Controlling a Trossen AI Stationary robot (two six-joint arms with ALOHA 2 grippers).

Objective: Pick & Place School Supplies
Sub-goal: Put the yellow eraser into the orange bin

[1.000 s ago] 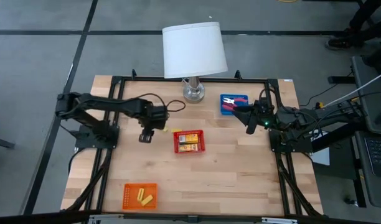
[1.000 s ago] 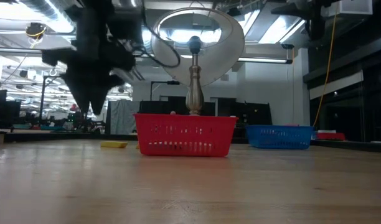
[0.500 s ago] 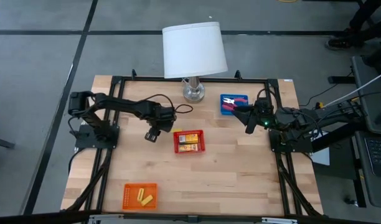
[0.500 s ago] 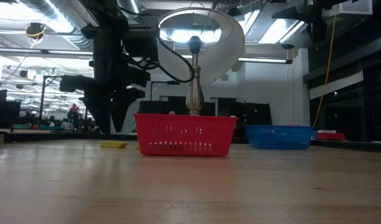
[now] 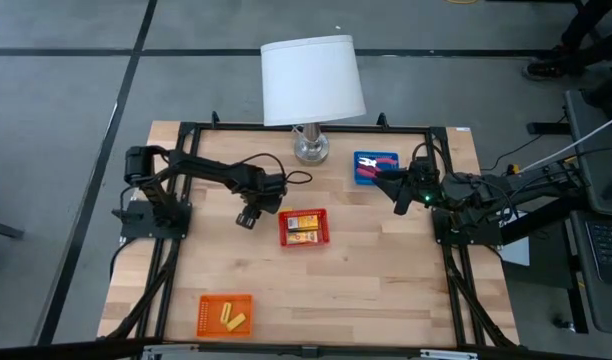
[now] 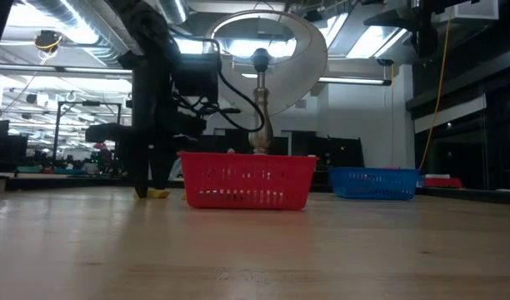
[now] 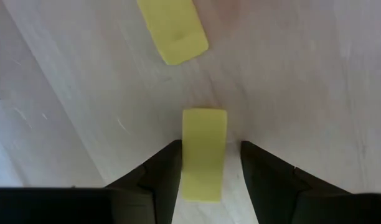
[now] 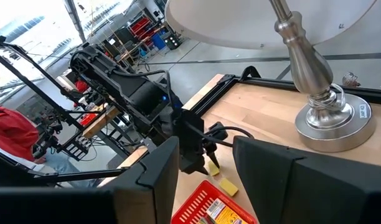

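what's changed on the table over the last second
The left gripper has moved toward the red tray and come down to the table, its open fingers now straddling a pale yellow block. A second block lies just beyond. The right gripper, by the blue tray, the lamp and the orange tray have not moved.

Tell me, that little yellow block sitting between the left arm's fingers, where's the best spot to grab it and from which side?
Probably from straight above, pinching its two long sides near the middle. The yellow block lies flat on the table with its length running between the left gripper fingers, which stand open on either side. Its narrow width fits that gap. A second yellow piece lies apart, out of the way.
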